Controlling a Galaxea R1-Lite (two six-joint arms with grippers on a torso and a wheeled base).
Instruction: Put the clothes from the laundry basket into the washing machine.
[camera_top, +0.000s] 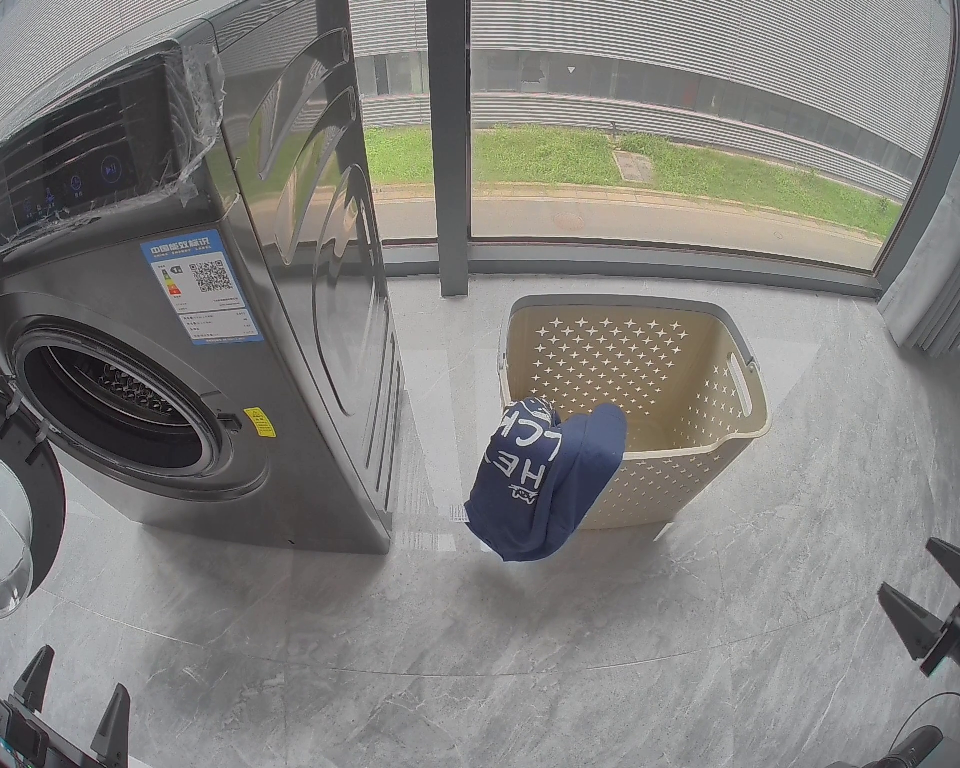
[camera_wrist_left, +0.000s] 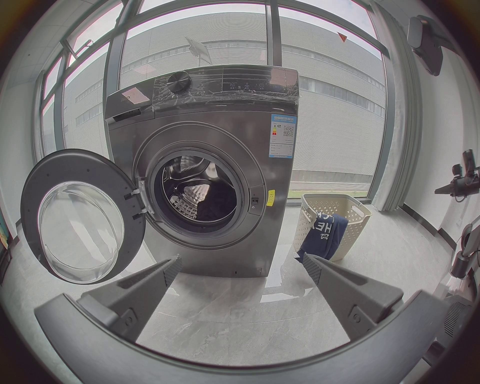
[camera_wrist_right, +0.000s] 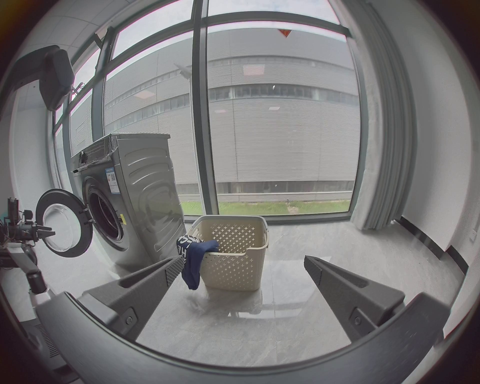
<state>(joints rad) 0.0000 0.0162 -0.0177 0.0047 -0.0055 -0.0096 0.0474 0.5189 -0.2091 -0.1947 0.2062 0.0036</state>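
Note:
A cream laundry basket stands on the floor right of a grey washing machine. A navy garment with white print hangs over the basket's near left rim, outside the wall. The machine's round door is swung open, and something dark lies inside the drum. My left gripper is open, low before the machine. My right gripper is open, off to the basket's right.
Grey marble floor lies between me and the machine and basket. A large window with a dark mullion runs behind them. A grey curtain hangs at the far right.

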